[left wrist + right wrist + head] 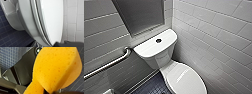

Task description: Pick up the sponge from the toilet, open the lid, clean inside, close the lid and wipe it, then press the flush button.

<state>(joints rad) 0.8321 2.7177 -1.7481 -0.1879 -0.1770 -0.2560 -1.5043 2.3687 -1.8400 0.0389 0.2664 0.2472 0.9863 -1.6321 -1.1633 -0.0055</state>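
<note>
One sponge is seen, clenched at its narrow end in the right gripper. Its broad orange body stands out ahead of that gripper, with the dark tiled floor behind it.

One toilet is counted, with one lid, which lies shut. The lid's long axis runs from the tank out to the front of the bowl. Its rim is found just ahead of the left gripper; whether that gripper is released or clenched cannot be told. The left gripper is judged the nearer to the lid, and how far the sponge lies from the lid cannot be told.

One flush button is set in the middle of the tank top, beyond the lid. One grab bar is fixed to the wall beside the tank.
</note>
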